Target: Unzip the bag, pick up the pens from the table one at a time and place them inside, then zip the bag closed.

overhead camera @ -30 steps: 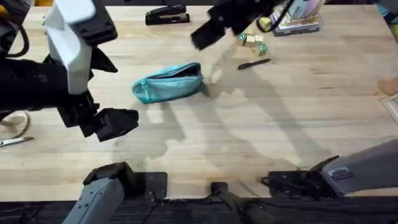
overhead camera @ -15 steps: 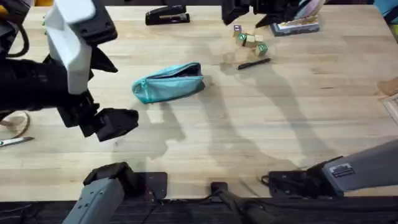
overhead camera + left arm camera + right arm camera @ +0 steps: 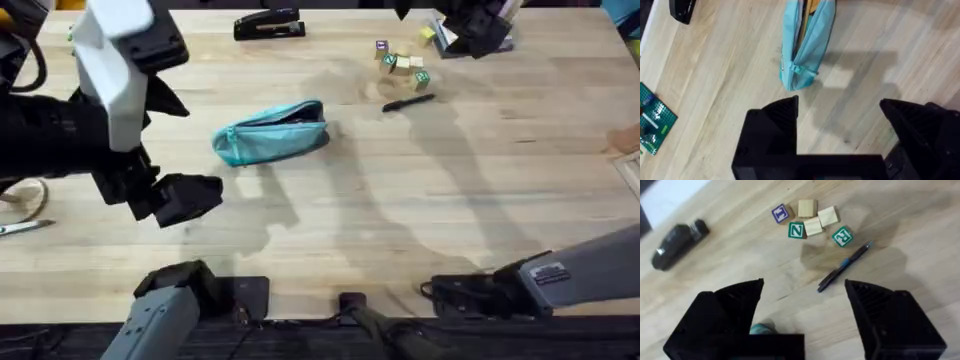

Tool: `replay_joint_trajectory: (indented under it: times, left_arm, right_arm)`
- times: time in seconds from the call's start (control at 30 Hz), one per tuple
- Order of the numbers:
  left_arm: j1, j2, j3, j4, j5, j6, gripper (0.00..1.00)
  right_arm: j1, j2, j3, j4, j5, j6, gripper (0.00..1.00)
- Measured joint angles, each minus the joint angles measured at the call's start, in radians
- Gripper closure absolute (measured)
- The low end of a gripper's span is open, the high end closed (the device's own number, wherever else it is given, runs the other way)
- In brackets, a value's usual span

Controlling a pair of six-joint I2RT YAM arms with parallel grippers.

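1. The teal bag (image 3: 271, 133) lies on the wooden table (image 3: 400, 200), left of centre, its zip partly open so that something yellow-orange shows inside in the left wrist view (image 3: 807, 40).
2. One dark pen (image 3: 407, 102) rests on the table to the right of the bag, well apart from it, just beside a cluster of lettered wooden blocks (image 3: 402, 63).
3. The left gripper (image 3: 840, 125) hangs above the table near the bag's tab end, its black fingers spread wide and holding nothing.
4. The right gripper (image 3: 805, 305) hovers over the pen and blocks, jaws parted, empty.
5. A black stapler (image 3: 268, 24) sits at the far edge of the table, beyond the bag.
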Motion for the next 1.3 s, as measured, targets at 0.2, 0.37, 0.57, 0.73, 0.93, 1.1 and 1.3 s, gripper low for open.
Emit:
replay_joint_trajectory:
  times: [0.2,0.37,0.57,0.73,0.93,1.1,1.3]
  left_arm:
    - [0.000,0.000,0.000,0.000,0.000,0.000,0.008]
    - [0.000,0.000,0.000,0.000,0.000,0.000,0.006]
    - [0.000,0.000,0.000,0.000,0.000,0.000,0.007]
    - [0.000,0.000,0.000,0.000,0.000,0.000,0.007]
    - [0.000,0.000,0.000,0.000,0.000,0.000,0.007]
    - [0.000,0.000,0.000,0.000,0.000,0.000,0.007]
    - [0.000,0.000,0.000,0.000,0.000,0.000,0.007]
  right_arm:
    - [0.000,0.000,0.000,-0.008,0.000,0.089,0.003]
    - [0.000,0.000,0.000,-0.011,0.001,0.111,0.003]
    - [0.000,0.000,0.000,-0.067,0.043,0.148,0.003]
    - [-0.002,0.001,-0.015,-0.062,0.068,0.173,0.003]
    - [-0.003,0.038,-0.084,-0.021,0.076,0.184,0.005]
    - [-0.003,0.089,-0.114,0.011,0.076,0.186,0.006]
    - [-0.003,0.152,-0.116,0.030,0.076,0.186,0.005]
